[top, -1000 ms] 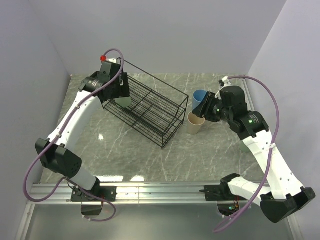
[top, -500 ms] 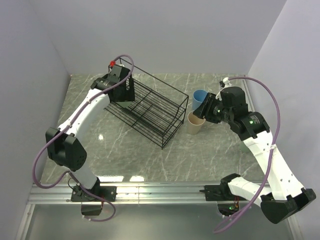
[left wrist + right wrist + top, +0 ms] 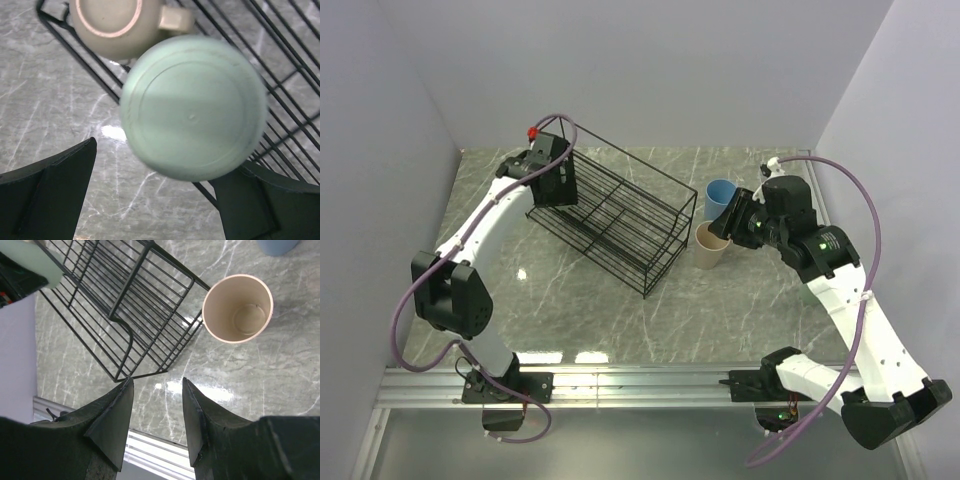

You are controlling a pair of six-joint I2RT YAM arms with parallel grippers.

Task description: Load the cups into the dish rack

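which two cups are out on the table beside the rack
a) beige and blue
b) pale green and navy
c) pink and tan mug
a: the beige cup, mouth up, and the blue cup stand on the table just off the right end of the dish rack, outside its wires.

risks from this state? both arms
1. The pale-green cup sits bottom-up between the open left fingers, close to the tan mug; a skewed retreat may clip either.
2. The beige cup stands close beside the dish rack corner, so the right fingers might snag wire.
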